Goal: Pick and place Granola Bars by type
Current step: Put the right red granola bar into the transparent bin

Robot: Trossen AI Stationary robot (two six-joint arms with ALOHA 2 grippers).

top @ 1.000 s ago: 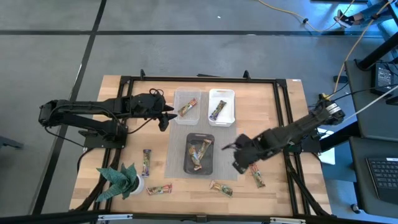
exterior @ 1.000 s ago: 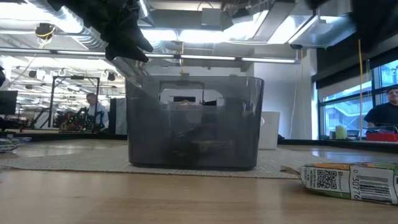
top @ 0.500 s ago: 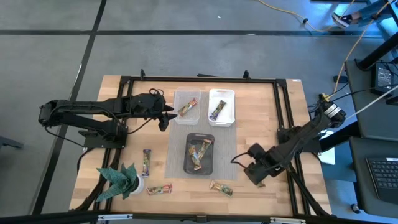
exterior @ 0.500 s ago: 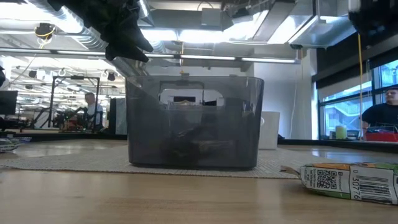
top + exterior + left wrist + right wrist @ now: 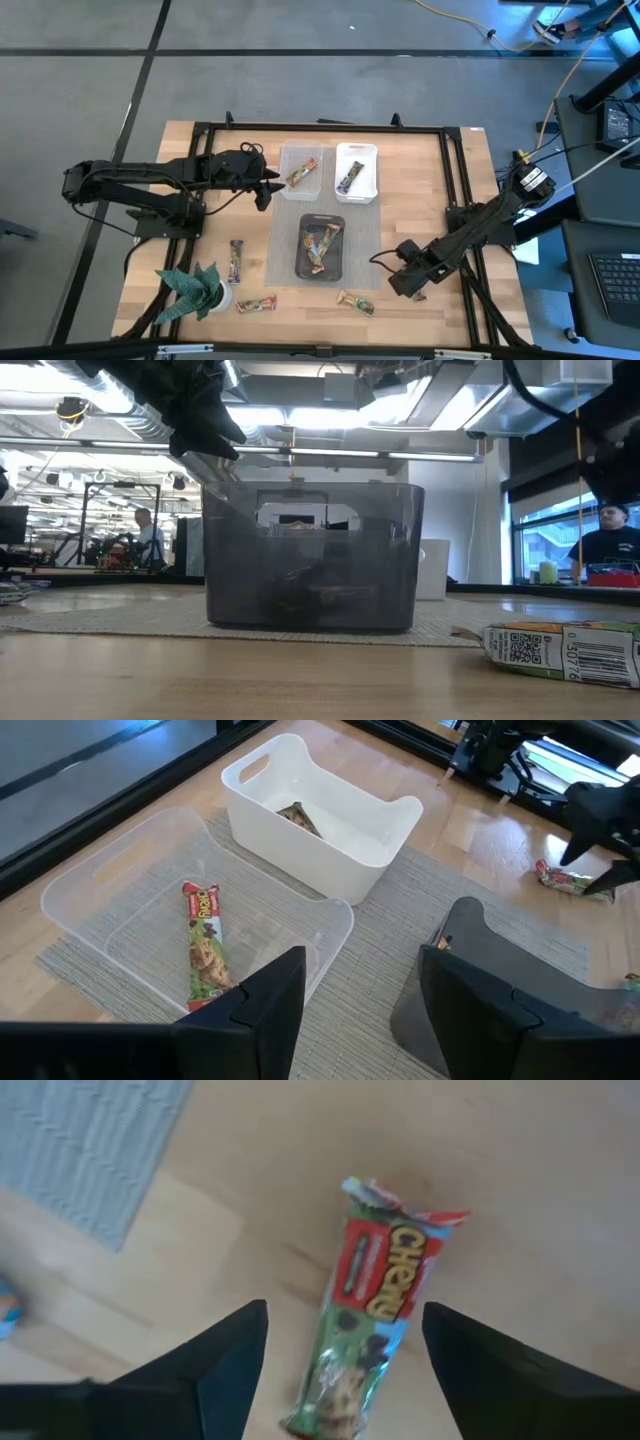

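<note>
My right gripper (image 5: 404, 283) is open and points down over a red-green granola bar (image 5: 374, 1306) on the bare wood near the table's near right. One finger stands on each side of the bar and neither touches it. My left gripper (image 5: 355, 1010) is open and hovers beside the clear tray (image 5: 301, 158), which holds a red-green bar (image 5: 205, 941). The white tray (image 5: 357, 150) has one bar (image 5: 349, 177), and the dark tray (image 5: 322, 218) has several. Three more bars lie flat on the table (image 5: 236, 260) (image 5: 257, 303) (image 5: 355, 302).
A woven grey mat (image 5: 285, 250) lies under the trays. A green artificial plant (image 5: 192, 290) stands at the near left corner. A black frame (image 5: 455, 170) runs around the tabletop. In the low view the dark tray (image 5: 312, 555) fills the middle, with a bar (image 5: 565, 650) at the right.
My right gripper has moved from beside the dark tray toward the table's near edge and a little to the right, ending over the bar on the wood, which it now covers in the high view. The left arm has kept still.
</note>
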